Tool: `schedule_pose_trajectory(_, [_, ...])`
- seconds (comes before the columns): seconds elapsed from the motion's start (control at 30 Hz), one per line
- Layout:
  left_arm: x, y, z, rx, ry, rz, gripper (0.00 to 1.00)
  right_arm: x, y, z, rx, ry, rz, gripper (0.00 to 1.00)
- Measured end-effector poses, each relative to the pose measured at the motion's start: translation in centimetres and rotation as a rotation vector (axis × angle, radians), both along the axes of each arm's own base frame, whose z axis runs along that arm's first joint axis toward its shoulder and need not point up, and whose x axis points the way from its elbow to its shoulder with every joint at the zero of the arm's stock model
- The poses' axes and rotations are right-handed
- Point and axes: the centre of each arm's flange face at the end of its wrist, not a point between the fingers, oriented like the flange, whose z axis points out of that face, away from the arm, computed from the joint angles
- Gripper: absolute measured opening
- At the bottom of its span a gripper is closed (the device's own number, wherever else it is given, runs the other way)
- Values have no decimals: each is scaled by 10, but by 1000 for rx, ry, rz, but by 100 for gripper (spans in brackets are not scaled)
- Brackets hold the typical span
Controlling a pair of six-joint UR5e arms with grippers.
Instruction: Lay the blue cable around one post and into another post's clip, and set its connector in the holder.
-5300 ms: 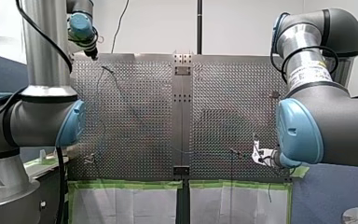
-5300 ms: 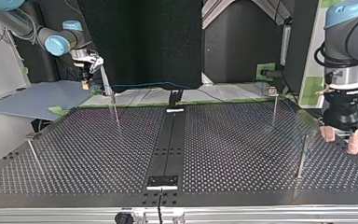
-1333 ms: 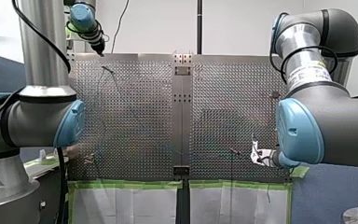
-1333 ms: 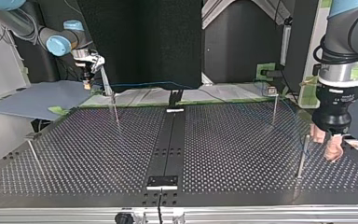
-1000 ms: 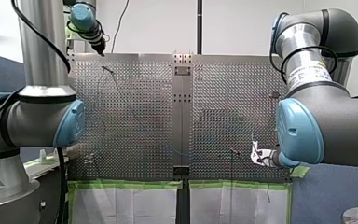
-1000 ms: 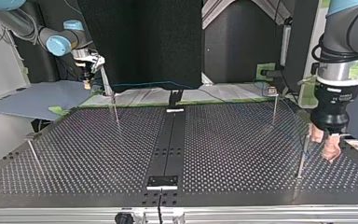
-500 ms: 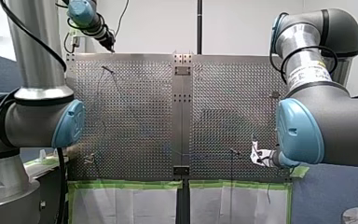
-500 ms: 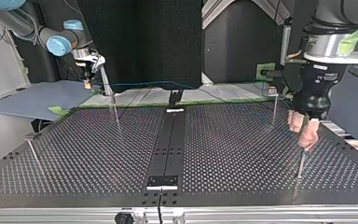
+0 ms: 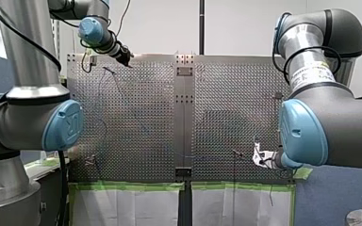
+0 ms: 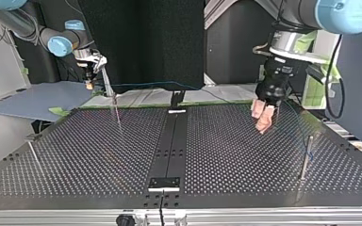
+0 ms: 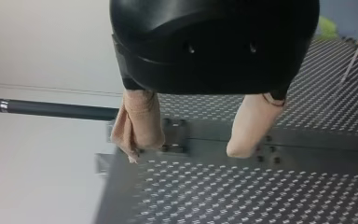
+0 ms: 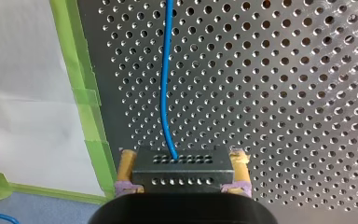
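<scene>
Spread wide and holding nothing, my left gripper [image 11: 195, 140] shows a black housing and two beige padded fingers [image 11: 140, 122] with clear air between them. Directly beneath the fingertips lies the plain dark centre strip [image 11: 317, 142], and around that the perforated metal table [image 11: 261, 200]. In the top view this gripper hangs above the table, clear of the surface. A thin upright metal post [image 10: 305, 157] stands well apart from it, closer to the table's near edge, and a faint blue strand shows just beside that post.

My right gripper [image 12: 184, 161] is clamped on the dark grey rectangular connector block [image 12: 182, 171], its yellow pads [image 12: 128, 165] pressing on the block's two ends. The thin blue cable [image 12: 165, 79] leaves the block's upper face between the pads and runs straight ahead of the gripper over the perforated sheet, bending slightly near the block. Beside the gripper, a strip of green tape [image 12: 86, 107] borders the sheet, with white paper [image 12: 28, 93] beyond the tape. In the top view the right gripper is held above the table's far corner. A second slim post [image 10: 116, 110] rises just beside it, and the cable stretches away from it along the far edge toward the middle. Whether the cable touches any post I cannot tell.
</scene>
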Motion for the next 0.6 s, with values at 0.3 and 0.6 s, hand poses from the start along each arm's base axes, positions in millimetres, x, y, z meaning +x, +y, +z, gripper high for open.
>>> schedule_pose_trajectory(0.3, [5, -27, -71, -34, 103, 7, 100, 0, 1, 0, 2, 5, 1, 0])
schedule_pose_trajectory(0.6, [2, -55, -130, -56, 173, 18, 100, 0, 1, 0, 2, 8, 1, 0])
